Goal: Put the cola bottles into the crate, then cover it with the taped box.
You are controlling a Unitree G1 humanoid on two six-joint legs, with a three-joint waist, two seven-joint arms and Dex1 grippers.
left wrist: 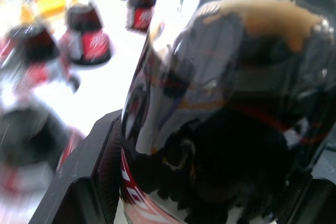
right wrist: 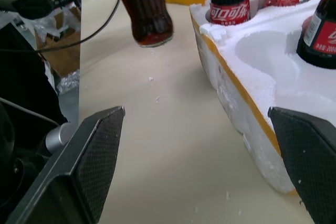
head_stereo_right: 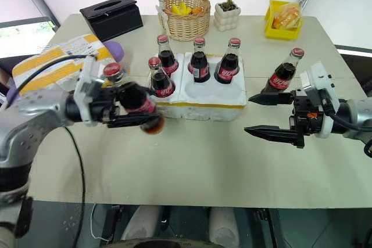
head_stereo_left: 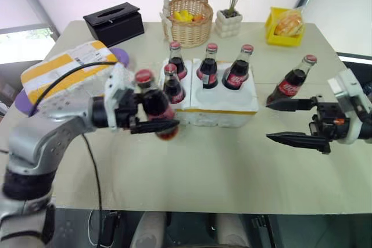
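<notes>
Left gripper (head_stereo_left: 156, 121) fingers clamp a dark glass cola bottle (head_stereo_left: 152, 103) beside the white foam crate (head_stereo_left: 232, 105); right gripper (head_stereo_left: 296, 121) gapes empty. Upright the bottle, centre over a free well, then lower.

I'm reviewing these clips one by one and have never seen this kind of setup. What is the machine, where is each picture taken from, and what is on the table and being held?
It is a two-armed humanoid robot. Two pictures come from cameras on its head, looking down over the table; the other two come from cameras on each wrist.

The left hand holds a cola bottle lifted off the table, beside a white foam crate. Four bottles already stand in the crate, and one more stands on the table to its right. The right hand is open and empty.

Also there: a yellow-taped box, a black tissue box, a wicker basket, a potted plant and a yellow tray.
</notes>
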